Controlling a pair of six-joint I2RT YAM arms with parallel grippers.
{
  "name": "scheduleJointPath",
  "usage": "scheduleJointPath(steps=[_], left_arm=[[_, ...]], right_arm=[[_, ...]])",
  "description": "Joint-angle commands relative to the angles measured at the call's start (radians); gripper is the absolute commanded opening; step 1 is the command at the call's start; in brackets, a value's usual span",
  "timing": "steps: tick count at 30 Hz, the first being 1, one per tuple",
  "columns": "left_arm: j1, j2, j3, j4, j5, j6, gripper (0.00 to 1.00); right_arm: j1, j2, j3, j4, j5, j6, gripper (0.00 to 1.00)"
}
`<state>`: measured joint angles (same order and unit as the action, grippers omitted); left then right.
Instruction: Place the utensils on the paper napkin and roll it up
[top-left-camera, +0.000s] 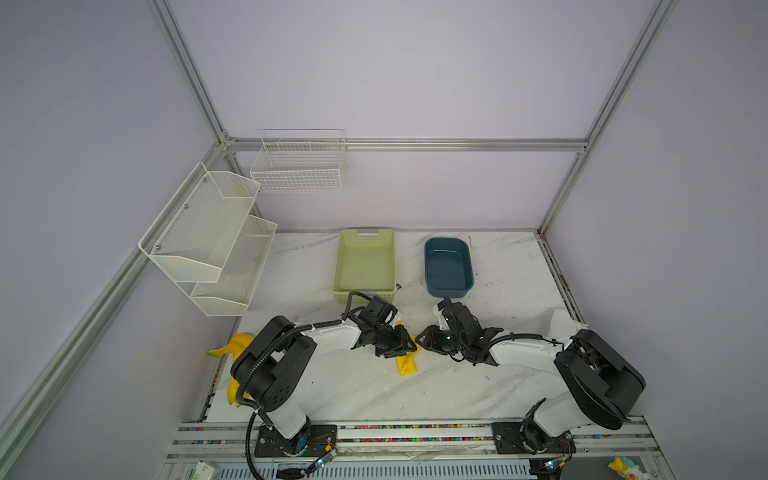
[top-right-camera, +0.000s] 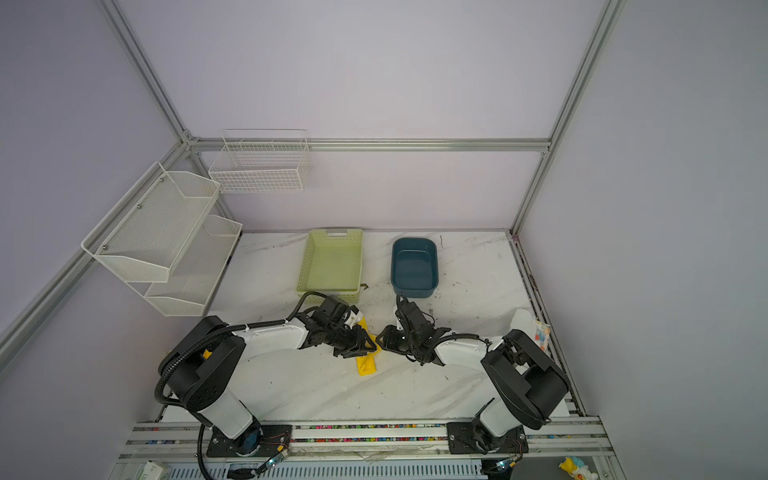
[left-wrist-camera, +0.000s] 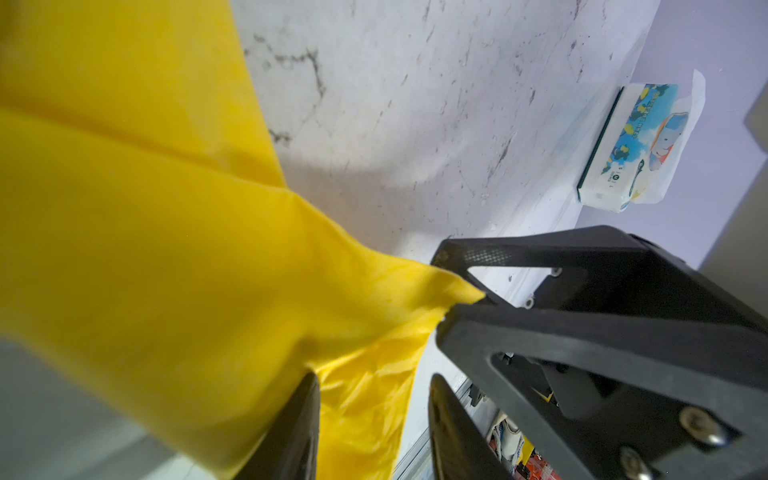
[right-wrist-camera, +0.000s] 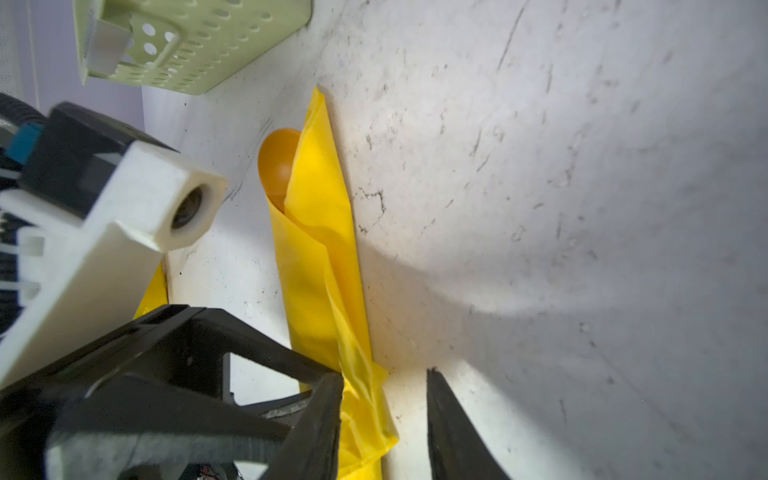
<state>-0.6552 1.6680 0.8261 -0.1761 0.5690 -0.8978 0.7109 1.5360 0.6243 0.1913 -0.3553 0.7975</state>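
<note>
Spoon (right-wrist-camera: 277, 160) inside napkin (right-wrist-camera: 320, 257), right wrist view

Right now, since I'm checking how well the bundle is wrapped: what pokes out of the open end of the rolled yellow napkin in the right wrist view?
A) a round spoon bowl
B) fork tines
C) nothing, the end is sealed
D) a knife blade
A: in the right wrist view an orange, rounded spoon bowl peeks out of the open end of the rolled paper napkin; no tines or blade show there.
</note>
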Motion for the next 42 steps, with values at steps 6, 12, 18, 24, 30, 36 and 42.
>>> scheduleJointPath(steps=[6,12,18,24,30,36,42], left_arm=[[-0.001,-0.003,-0.011,-0.029,0.021,0.028,0.43],[-0.003,-0.055,0.023,-0.103,0.018,0.067,0.44],[-0.003,-0.108,0.019,-0.145,0.023,0.077,0.44],[-0.003,-0.14,-0.01,-0.166,0.019,0.079,0.28],[-0.006,-0.135,-0.033,-0.148,0.04,0.068,0.12],[-0.009,-0.104,-0.067,-0.106,0.076,0.063,0.04],[-0.012,-0.07,-0.116,-0.027,0.134,0.046,0.03]], right_arm=[[-0.034,0.057,0.036,0.054,-0.077,-0.002,0.23],[-0.058,0.092,0.023,0.053,-0.069,-0.009,0.09],[-0.059,0.104,0.018,0.054,-0.075,-0.007,0.05],[-0.059,0.096,0.017,0.054,-0.076,-0.003,0.05],[-0.059,0.093,0.019,0.053,-0.076,0.0,0.05],[-0.059,0.086,0.015,0.053,-0.072,0.002,0.04],[-0.061,0.081,0.012,0.054,-0.067,0.003,0.04]])
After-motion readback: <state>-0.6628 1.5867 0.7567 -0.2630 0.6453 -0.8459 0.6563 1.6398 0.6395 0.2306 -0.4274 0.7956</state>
